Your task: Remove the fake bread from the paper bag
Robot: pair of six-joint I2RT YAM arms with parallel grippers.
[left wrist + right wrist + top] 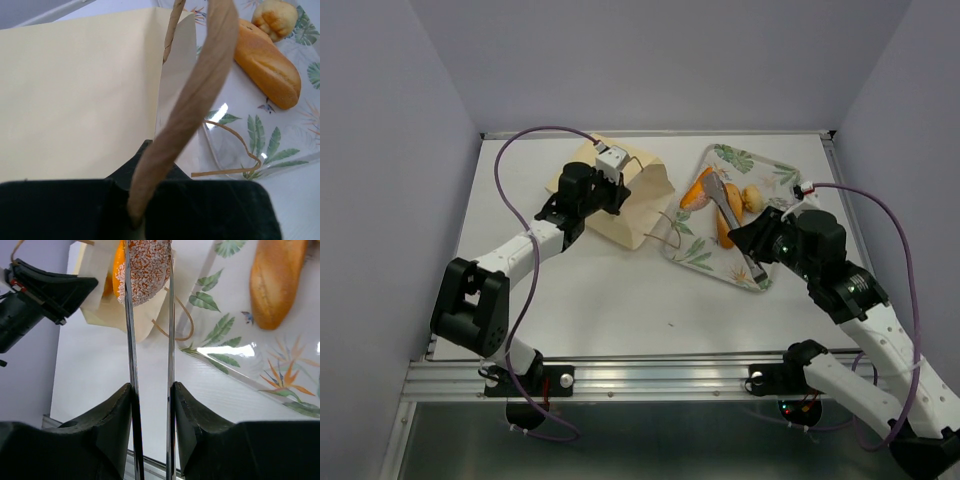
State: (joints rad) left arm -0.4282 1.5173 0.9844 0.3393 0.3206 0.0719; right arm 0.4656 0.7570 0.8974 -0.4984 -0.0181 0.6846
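Speckled pinkish piece of fake bread (145, 270) is clamped at the tips of the steel tongs (131, 340). It sits at the tray's far-left edge, just right of the paper bag's mouth. It's orange down one side; I can't tell if that's a second bun.

Long golden loaf (724, 234) lies on the floral tray (740, 158), long axis roughly near-far and close to parallel with the tongs. Yellow roll (752, 197) is just beside its far end.

Right gripper (151, 390) is partly closed, pinching the tong handles; the tongs point far-left.

Paper bag (620, 200) lies on its side on the table (600, 290), left of the tray, mouth facing right. Its loose cord handle (235, 155) is draped over the tray's left rim.

Left gripper (135, 222) is fully closed on the bag's other twisted handle (200, 90), holding it slack.
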